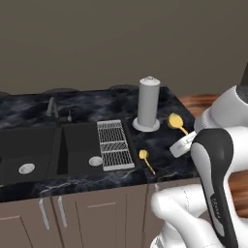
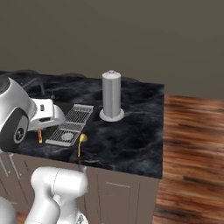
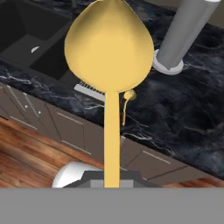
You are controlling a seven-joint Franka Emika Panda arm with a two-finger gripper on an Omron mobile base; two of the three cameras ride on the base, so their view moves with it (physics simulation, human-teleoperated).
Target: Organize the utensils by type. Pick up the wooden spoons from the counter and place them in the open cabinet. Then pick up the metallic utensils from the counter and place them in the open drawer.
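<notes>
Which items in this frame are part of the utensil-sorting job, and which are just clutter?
Part of the job:
- held yellow-headed utensil, in the shut gripper
- second yellow-headed utensil, lying on the counter near the front edge

Clutter:
- grey cylinder on a round base
- wire rack
- sink

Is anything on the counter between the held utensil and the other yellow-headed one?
Nothing visible. The gripper holds one utensil above the counter; the other utensil lies near the front edge beside the rack, with bare counter between.
</notes>
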